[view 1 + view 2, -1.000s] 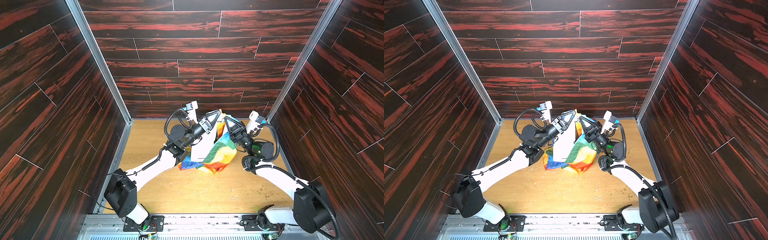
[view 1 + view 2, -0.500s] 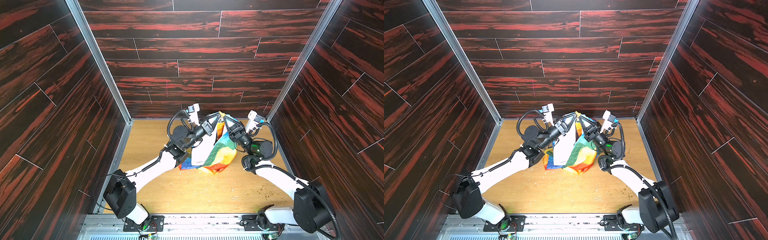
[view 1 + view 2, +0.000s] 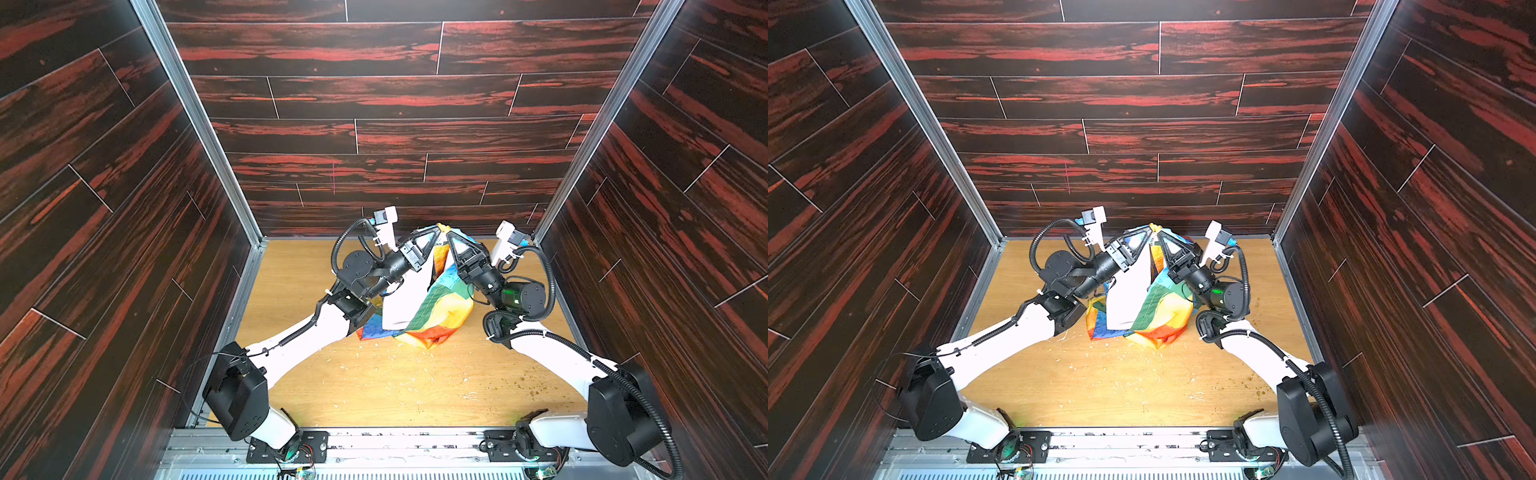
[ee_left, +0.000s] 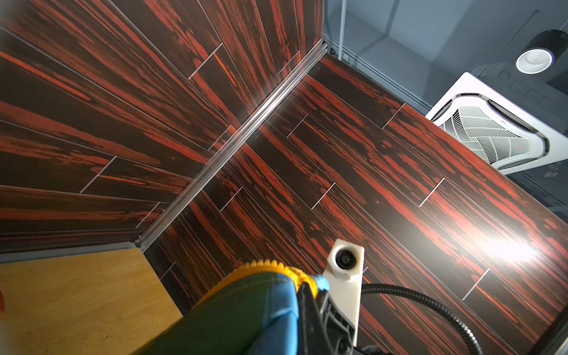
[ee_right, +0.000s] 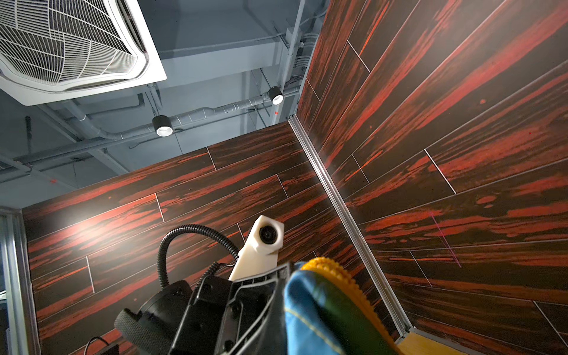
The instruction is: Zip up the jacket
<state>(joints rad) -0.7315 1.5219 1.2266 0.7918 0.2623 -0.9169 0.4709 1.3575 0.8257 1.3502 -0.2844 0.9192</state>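
Both arms start from their bases at the near edge and lean toward the middle, each with the elbow bent. The left arm (image 3: pixel 299 345) goes up and to the right, and its left gripper (image 3: pixel 434 232) points upward toward the centre. The right arm (image 3: pixel 552 353) mirrors it, and the right gripper (image 3: pixel 450 236) points up and to the left. The two gripper tips are raised high and stand just beside each other, almost touching. The jaws of both grippers are closed, and each one pinches the top edge of the jacket (image 3: pixel 432 307). The white wrist camera (image 3: pixel 386 218) of each arm is tilted upward.
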